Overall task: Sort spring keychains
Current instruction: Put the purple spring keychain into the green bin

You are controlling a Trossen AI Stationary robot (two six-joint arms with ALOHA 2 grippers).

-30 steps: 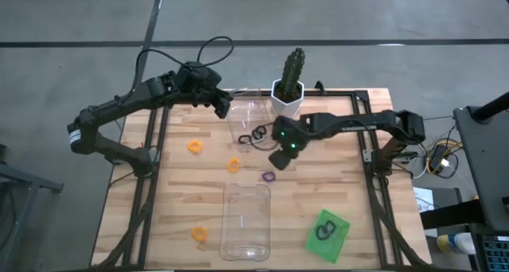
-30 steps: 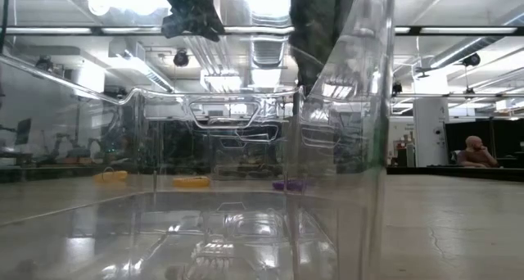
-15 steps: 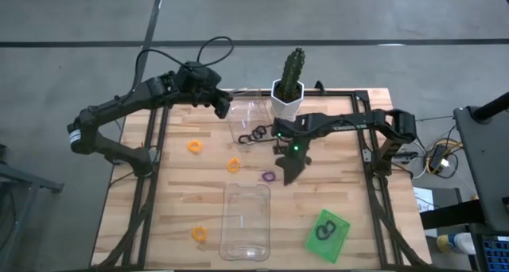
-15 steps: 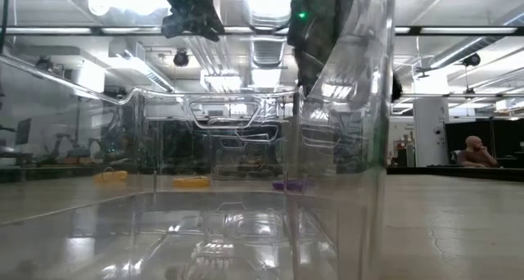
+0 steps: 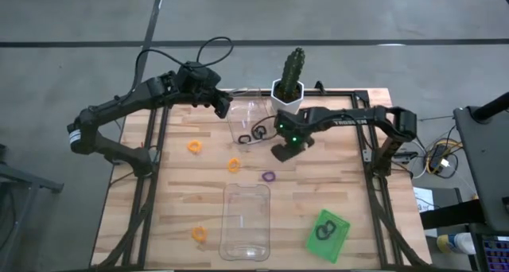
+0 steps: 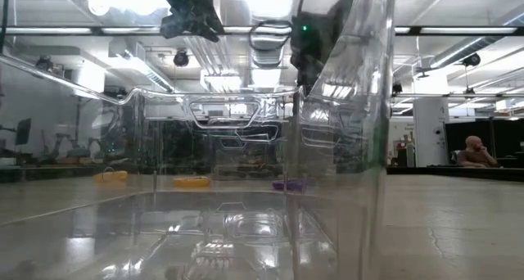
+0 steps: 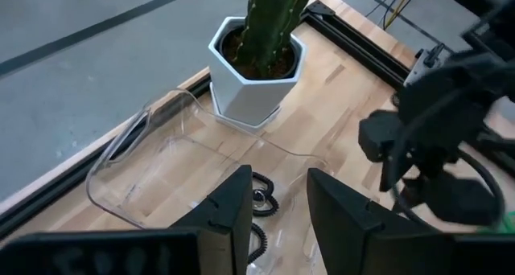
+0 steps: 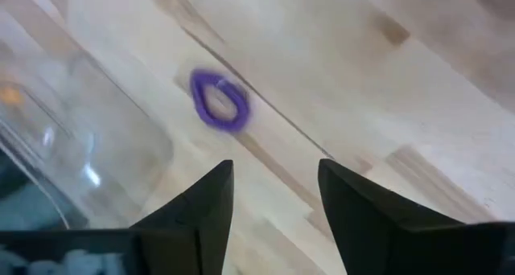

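The right end effector [image 5: 285,152] hangs just above the surface, its fingers spread with nothing between them, a short way from the cactus pot [image 5: 287,96] toward the middle of the surface. Its wrist camera looks past the fingers at a purple keychain [image 8: 218,100] lying loose on the wood, so I judge that loop is the one it means to take next; it lies a little farther from the pot than the end effector does.

The left end effector [image 5: 223,106] waits over the far end of the clear tray [image 5: 247,119] that sits just beside the pot. Its fingers are parted and hold nothing. Black keychains [image 5: 257,135] lie at this tray's open end, seemingly gathered there by colour.

2 orange keychains [image 5: 194,146] lie on bare wood farther from the pot, past that tray; a 3rd orange one [image 5: 199,234] lies well away beside the second clear tray [image 5: 246,222], which looks empty. The green tray [image 5: 328,235], farthest from the pot, carries a dark loop [image 5: 324,231]. I judge the sorting is well short of done.
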